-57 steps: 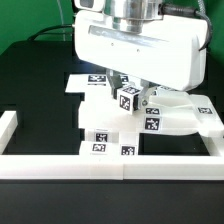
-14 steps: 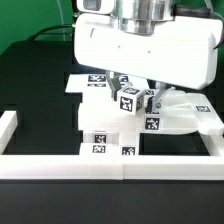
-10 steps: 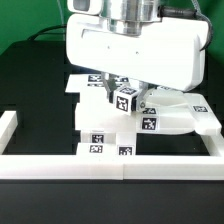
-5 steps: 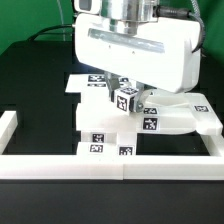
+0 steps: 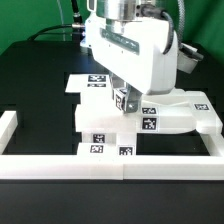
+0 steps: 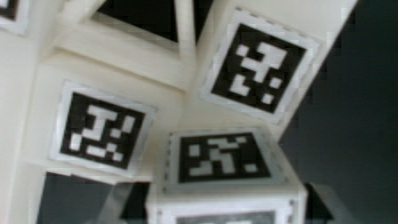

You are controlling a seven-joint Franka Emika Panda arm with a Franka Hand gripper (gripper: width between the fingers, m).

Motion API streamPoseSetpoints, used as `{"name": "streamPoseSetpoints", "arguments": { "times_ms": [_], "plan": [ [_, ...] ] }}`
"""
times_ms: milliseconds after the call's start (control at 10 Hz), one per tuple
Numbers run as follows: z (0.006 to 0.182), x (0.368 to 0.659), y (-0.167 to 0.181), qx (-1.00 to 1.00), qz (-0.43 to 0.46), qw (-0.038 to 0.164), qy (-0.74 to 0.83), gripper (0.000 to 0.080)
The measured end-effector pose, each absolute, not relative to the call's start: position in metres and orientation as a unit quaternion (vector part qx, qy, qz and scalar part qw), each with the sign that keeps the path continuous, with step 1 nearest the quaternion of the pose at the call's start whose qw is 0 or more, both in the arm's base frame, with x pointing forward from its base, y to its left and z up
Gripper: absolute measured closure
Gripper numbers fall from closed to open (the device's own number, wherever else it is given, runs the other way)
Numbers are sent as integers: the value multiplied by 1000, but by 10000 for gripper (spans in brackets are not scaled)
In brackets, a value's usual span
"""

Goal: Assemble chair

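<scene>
The chair's joined white pieces (image 5: 105,125) lie behind the front rail, with marker tags facing the camera. A wider white chair piece (image 5: 185,112) stretches off to the exterior view's right. My gripper (image 5: 122,102) is shut on a small tagged white chair piece (image 5: 124,98) and holds it down against the top of the joined pieces. In the wrist view this small piece (image 6: 222,158) sits between my dark fingers (image 6: 128,200), with my gripper (image 6: 222,208) closed on its sides. Larger tagged chair surfaces (image 6: 258,65) fill the view beyond it.
A long white border rail (image 5: 110,165) runs along the front. A short rail (image 5: 8,125) stands at the exterior view's left. The marker board (image 5: 82,80) lies flat behind the chair pieces. The table is black.
My hand has turned about its vertical axis over the last second, with the small tagged piece still in the jaws. The chair pieces on the table have stayed put.
</scene>
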State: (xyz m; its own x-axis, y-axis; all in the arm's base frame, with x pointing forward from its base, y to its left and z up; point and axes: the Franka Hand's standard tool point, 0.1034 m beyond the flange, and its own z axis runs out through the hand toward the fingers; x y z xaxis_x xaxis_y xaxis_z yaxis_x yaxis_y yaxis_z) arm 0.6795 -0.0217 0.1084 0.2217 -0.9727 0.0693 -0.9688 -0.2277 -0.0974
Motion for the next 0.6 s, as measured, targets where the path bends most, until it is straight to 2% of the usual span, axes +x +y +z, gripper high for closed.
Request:
{"name": "streamPoseSetpoints", "arguments": {
  "times_ms": [600],
  "plan": [
    [108, 676, -21, -659, -48, 23, 750, 515]
  ]
}}
